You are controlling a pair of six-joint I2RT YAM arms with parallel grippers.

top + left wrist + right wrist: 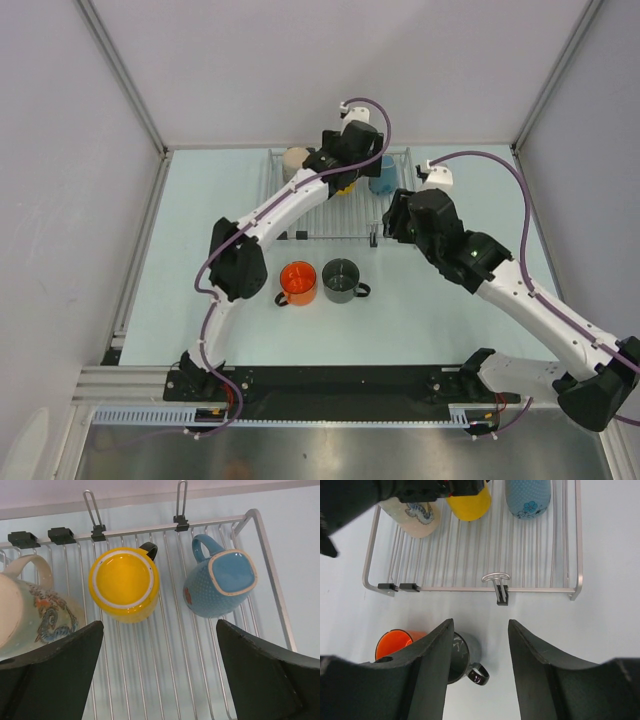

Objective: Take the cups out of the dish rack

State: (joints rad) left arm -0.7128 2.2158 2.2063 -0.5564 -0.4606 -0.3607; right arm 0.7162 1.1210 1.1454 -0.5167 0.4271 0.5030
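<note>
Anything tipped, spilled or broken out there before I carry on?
Nothing stands out. The orange cup and grey cup stand upright side by side on the table. The cream cup, yellow cup and blue cup rest apart on the rack. No spill or cracks show.

Left arm [270, 215] stretched far forward, left claw [160, 625] gaping wide; right arm [520, 290] angled inward, right claw [481, 625] half-parted, gripping nothing.

Pale table [200, 300] carries 3 items: dish rack [338, 215] at back, orange mug [298, 283] and dark grey mug [341, 280] just beside each other, nearer.
</note>
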